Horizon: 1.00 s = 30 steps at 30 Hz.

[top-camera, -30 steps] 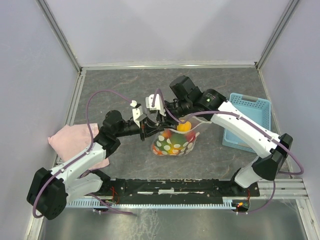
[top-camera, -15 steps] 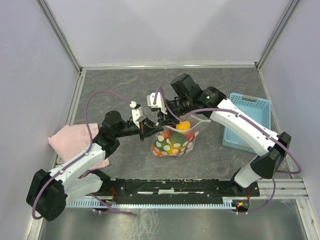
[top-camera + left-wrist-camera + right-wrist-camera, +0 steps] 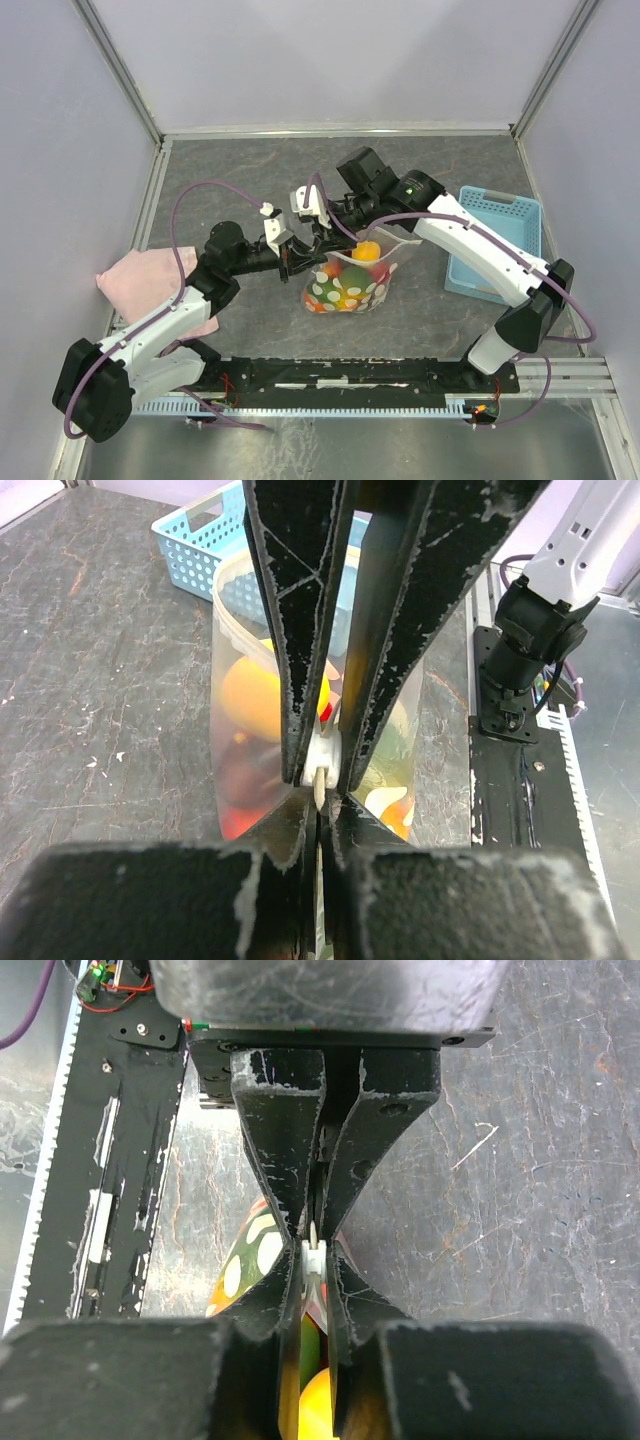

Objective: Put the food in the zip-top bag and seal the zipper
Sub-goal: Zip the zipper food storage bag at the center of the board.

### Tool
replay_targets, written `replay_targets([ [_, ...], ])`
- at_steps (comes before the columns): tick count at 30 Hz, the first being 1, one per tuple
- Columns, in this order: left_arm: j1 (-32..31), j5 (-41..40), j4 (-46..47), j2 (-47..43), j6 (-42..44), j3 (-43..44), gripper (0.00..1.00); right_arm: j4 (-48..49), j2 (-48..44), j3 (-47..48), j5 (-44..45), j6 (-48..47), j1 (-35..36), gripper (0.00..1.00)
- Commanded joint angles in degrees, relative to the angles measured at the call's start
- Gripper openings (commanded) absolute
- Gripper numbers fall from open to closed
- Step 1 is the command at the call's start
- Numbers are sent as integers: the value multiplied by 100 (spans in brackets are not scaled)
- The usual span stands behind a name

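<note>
The bag (image 3: 352, 292), filled with fruit (image 3: 366, 251), is seen upright on the surface (image 3: 250, 170). Its zipper (image 3: 312, 1252) is pinched by the left hand (image 3: 298, 258) and, just beside it, the right hand (image 3: 335, 240). A gap may be left unsealed if the strip slips from either grip.

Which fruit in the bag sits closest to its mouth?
The orange-yellow fruit, just under the rim of the bag. The other fruits, green and red among them, lie lower, toward the bag's bottom.
</note>
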Motion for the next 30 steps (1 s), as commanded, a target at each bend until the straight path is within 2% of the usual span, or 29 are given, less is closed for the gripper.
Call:
replay_targets([
  [1,-29,-41,295,-105,299,41,3,-205,-26,274,-5,-137,-25,12],
  [14,-21,-561,378,-176,391,-147,3,-273,-819,-377,1021,156,-141,7],
  [30,178,-1163,916,-186,111,-441,3,-51,-1573,-1077,1982,881,-150,2],
])
